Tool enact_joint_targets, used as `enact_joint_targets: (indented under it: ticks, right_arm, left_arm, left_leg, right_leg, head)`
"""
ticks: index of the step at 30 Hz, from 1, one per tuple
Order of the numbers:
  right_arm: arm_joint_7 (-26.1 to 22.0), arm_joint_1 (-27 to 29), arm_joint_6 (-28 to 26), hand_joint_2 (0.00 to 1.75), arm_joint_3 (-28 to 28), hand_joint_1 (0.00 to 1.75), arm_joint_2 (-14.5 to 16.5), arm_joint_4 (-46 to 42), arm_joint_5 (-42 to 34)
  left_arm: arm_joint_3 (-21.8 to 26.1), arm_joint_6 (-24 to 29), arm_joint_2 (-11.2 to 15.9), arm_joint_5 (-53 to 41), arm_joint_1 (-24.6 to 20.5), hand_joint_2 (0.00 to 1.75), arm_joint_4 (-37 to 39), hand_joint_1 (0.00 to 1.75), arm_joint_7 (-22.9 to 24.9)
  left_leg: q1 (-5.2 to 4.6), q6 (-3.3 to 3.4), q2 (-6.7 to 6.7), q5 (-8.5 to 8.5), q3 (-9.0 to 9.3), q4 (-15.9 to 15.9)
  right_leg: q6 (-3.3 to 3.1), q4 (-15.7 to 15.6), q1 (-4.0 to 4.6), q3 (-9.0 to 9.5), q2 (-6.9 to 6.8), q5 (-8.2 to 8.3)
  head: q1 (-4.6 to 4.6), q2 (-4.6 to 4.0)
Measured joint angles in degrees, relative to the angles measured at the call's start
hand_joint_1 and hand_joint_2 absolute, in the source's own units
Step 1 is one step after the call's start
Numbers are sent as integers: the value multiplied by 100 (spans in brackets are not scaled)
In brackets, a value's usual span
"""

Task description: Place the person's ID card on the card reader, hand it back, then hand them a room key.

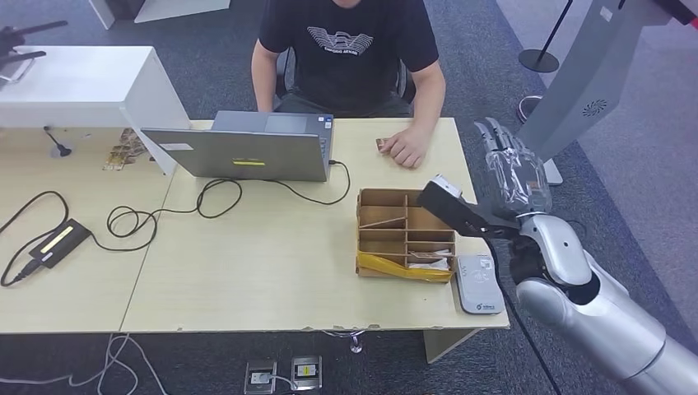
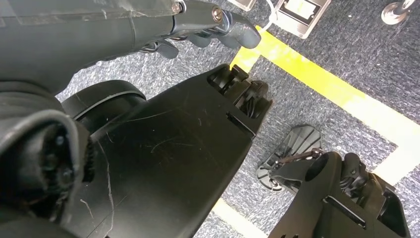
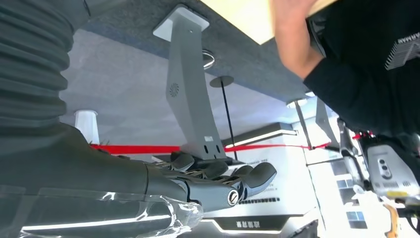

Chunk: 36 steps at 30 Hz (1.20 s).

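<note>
Right robot hand [image 1: 512, 169]: raised beside the bench's [image 1: 272, 271] right edge, fingers extended and lying close together, holding nothing; left robot hand [image 2: 208, 27]: hanging over the carpet, fingers extended, empty. ID card [image 1: 382, 145]: on the bench under the person's hand [image 1: 405, 150], near the far edge. Card reader [image 1: 479, 284]: at the front right corner, just beside the cardboard organizer [image 1: 405, 234]; laptop [image 1: 251, 152] well to the left.

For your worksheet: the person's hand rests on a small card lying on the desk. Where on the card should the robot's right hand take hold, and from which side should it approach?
Probably the card edge left uncovered, on the side away from the person's hand, which covers the rest. It lies flat on the desk, so a thumb-and-finger pinch on that edge suits best. The right hand, held open past the desk's right edge, would have to reach in over the divided box.
</note>
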Motion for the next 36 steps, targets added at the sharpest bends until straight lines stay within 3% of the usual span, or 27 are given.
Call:
enact_joint_targets:
  ticks: [21,36]
  right_arm:
    - [204,260,458,175,-580,0,-724,-257,-201]
    - [255,773,268,175,-565,0,-1064,-173,-337]
  left_arm:
    - [2,0,-45,-115,-3,0,0,0,-286]
    - [2,0,-64,-307,-61,0,-17,0,-582]
  left_leg:
    - [-1,0,2,-1,-1,0]
    - [-1,1,3,-1,-2,0]
  right_leg:
    - [0,-1,0,0,-1,0]
    - [0,-1,0,0,0,0]
  head:
    - [0,0]
    - [-1,0]
